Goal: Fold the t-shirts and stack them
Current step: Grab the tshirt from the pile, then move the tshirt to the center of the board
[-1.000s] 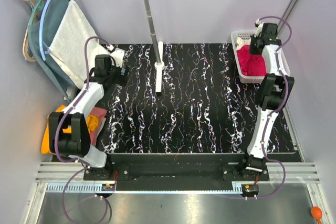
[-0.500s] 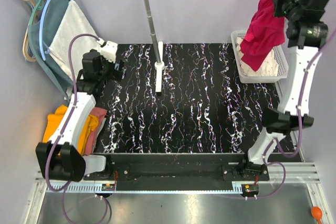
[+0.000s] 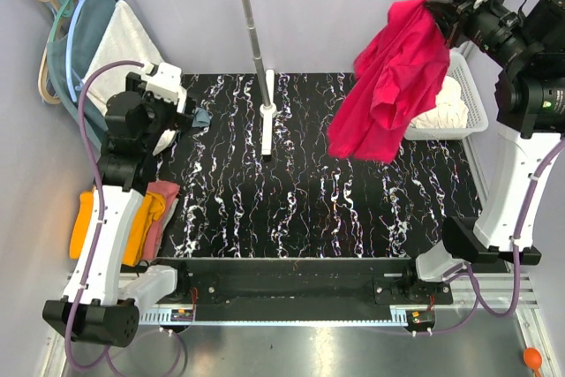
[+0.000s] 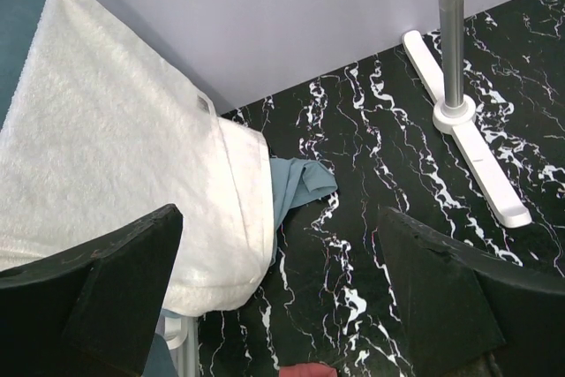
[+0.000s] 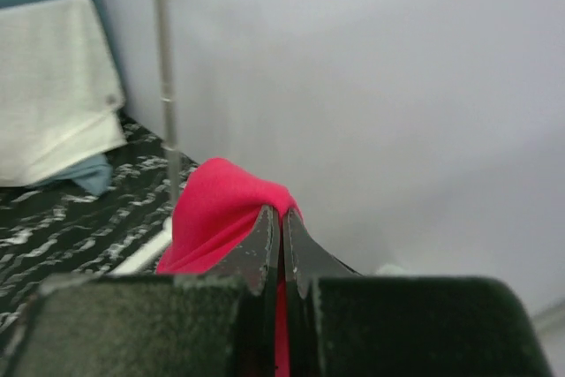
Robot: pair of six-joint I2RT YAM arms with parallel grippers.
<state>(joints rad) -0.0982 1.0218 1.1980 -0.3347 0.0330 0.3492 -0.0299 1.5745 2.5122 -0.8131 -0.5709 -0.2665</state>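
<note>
My right gripper (image 3: 434,11) is shut on a crimson t-shirt (image 3: 388,86) and holds it high above the table's back right; the shirt hangs down loosely. In the right wrist view the shut fingers pinch a fold of the shirt (image 5: 221,209). A white basket (image 3: 468,103) at the back right holds a white garment (image 3: 441,108). My left gripper (image 3: 181,112) is open and empty above the back left of the table, jaws wide apart in the left wrist view (image 4: 282,306). Orange and dusty-red folded shirts (image 3: 150,209) lie at the left edge.
A white clothes stand (image 3: 265,86) rises from the back middle of the black marbled table (image 3: 335,209). A white towel (image 4: 115,156) and teal cloth (image 4: 300,187) hang from hangers at the back left, reaching the table.
My right gripper has lifted the crimson shirt out of the basket and swung it up and left, uncovering the white garment. My left arm has risen and pulled back toward the left.
</note>
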